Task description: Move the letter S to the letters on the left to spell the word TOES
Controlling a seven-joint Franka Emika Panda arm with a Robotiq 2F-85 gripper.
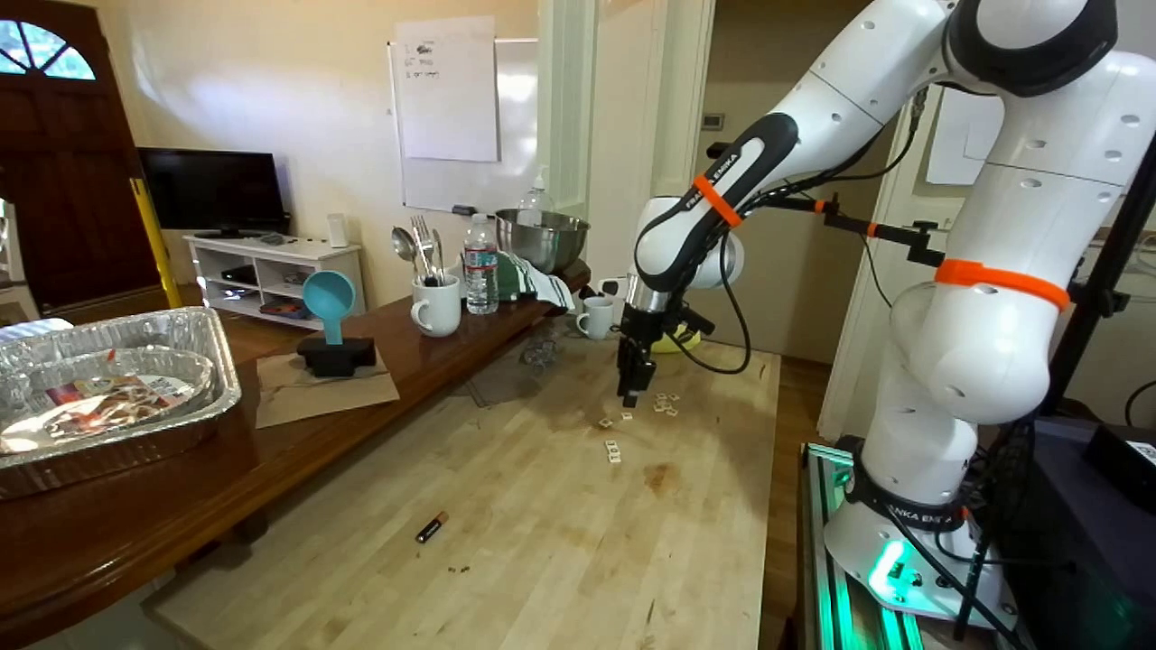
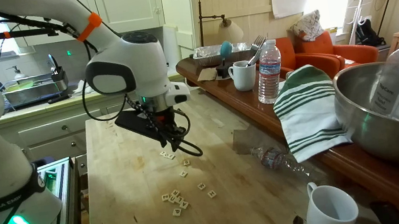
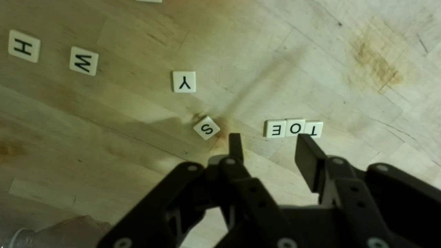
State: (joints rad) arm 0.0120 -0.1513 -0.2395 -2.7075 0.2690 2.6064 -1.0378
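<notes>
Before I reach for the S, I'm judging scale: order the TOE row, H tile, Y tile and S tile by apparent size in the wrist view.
Largest to smallest:
1. TOE row
2. H tile
3. Y tile
4. S tile

The wooden table (image 1: 560, 560) before me carries, in an exterior view, a battery (image 1: 432, 527) toward the lower left, letter tiles (image 1: 613, 451) below mid-frame, a mug (image 1: 598, 318) at centre.

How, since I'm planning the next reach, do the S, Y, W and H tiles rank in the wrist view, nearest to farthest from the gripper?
Nearest first from the gripper:
1. S tile, left of the fingers.
2. Y tile, above and left of S.
3. W tile, farther left.
4. H tile, leftmost, near the picture's edge.
</notes>
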